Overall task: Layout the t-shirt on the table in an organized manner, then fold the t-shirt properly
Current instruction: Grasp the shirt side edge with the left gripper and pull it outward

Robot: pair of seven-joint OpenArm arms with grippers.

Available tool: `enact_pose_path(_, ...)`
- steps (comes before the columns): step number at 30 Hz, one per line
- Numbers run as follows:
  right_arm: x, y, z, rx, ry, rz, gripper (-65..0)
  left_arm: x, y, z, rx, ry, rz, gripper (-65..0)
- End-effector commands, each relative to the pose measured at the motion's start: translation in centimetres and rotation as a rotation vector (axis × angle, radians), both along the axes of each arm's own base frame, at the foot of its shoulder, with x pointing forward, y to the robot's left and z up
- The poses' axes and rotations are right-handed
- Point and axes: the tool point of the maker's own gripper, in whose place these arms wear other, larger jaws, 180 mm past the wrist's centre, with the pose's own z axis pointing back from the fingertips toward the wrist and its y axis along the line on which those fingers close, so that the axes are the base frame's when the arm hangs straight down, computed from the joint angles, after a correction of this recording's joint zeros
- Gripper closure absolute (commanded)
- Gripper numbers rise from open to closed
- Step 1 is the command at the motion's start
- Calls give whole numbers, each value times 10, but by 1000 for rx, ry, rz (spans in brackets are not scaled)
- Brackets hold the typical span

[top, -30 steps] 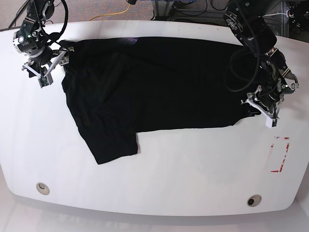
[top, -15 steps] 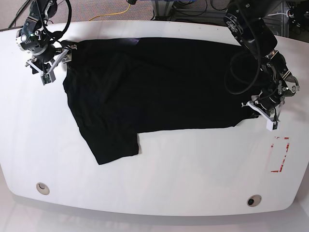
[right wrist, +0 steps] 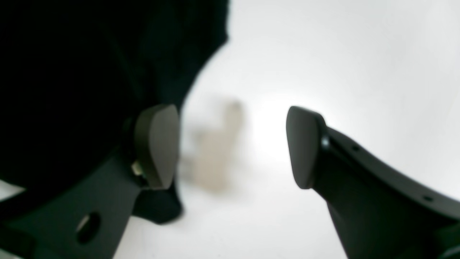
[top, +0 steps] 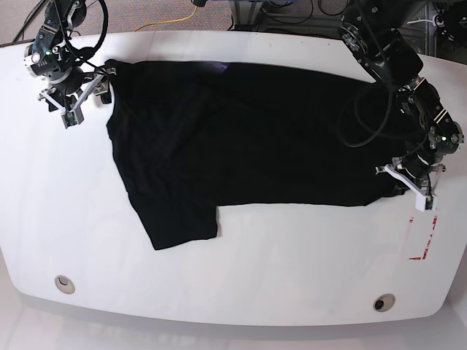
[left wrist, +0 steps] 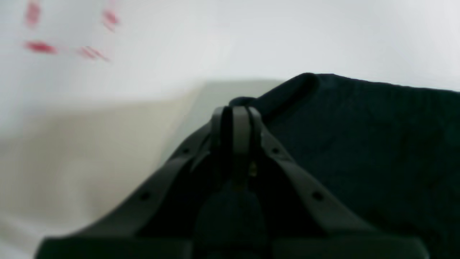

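Shifted right: t-shirt | black, spread flat | left pincer pinching hem

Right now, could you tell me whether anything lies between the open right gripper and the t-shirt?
Nothing visible does. The right gripper hangs open at the t-shirt edge, one finger above the cloth, bare table between its fingers.

Beyond the table's far edge — grey speckled carpet floor, crossed by a thin yellow cable.
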Motion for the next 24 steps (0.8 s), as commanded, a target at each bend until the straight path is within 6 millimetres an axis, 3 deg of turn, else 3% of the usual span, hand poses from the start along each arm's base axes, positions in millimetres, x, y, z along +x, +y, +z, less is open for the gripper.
enact_pose_path(1, 6, -4, 9, -9, -36, 3, -445, 17, -2, 36, 48, -101, -30, -3)
enact_pose_path(7, 6, -4, 9, -9, -36, 3, -445, 23, -13, 53, 97, -132, -75, -4)
enact_pose_path(24, 9, -2, 11, -4, -45, 6, -452, 20, -20, 45, 103, -89, -97, -4)
